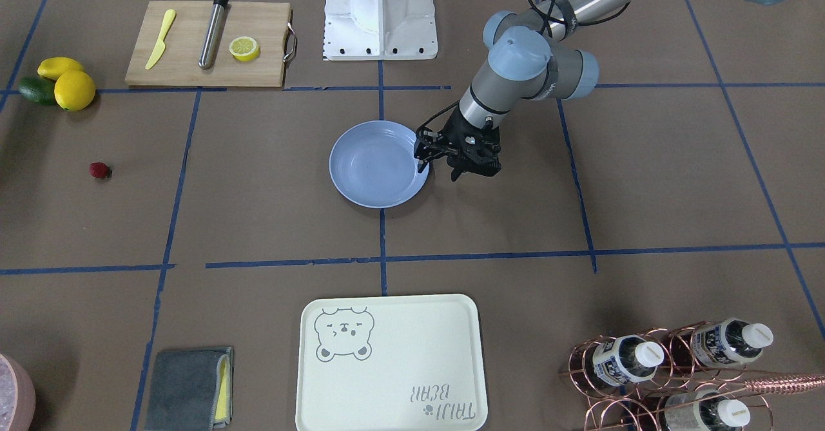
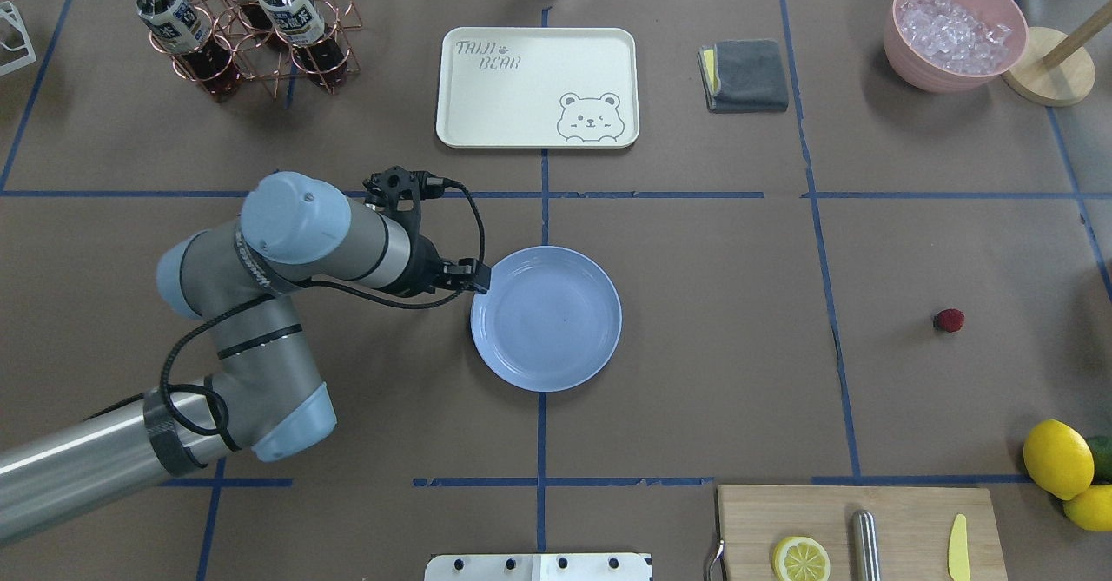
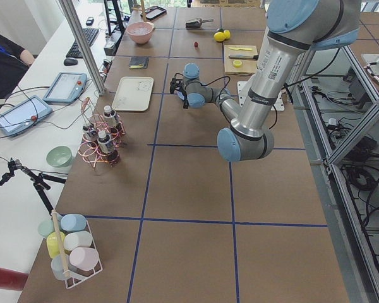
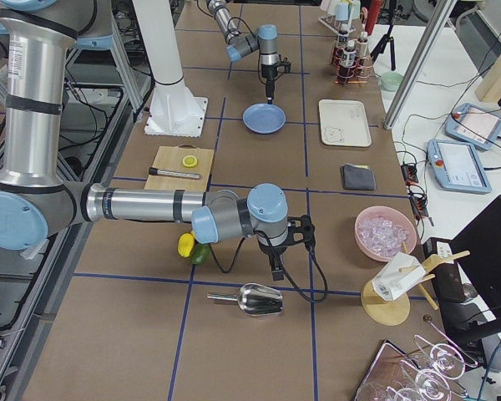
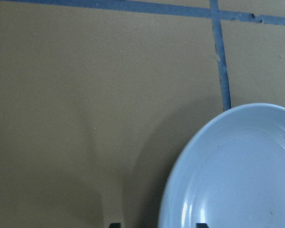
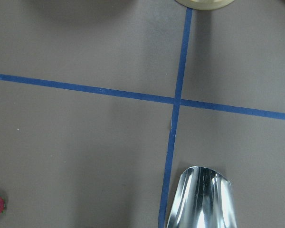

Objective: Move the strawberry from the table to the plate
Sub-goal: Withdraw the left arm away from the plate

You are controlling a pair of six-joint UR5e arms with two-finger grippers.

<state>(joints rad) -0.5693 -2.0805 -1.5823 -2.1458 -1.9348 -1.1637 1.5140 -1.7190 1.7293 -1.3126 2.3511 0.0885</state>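
Strawberry [image 2: 949, 320] sits alone on the table [image 2: 738, 373], far beyond your left gripper [image 1: 439, 163], whose jaws stand wide astride the plate [image 2: 547, 316] rim, perhaps steadying it. Your right gripper [image 4: 275, 266] hangs nearer the berry; its jaws are wide open.

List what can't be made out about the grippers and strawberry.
- Right gripper: only in the exterior right view, small; fine finger detail cannot be told.
- Left gripper: overhead, its fingers show at the plate rim; its wrist view cuts all but the tips.
- Strawberry: too small for detail; right wrist view's edge cuts it.
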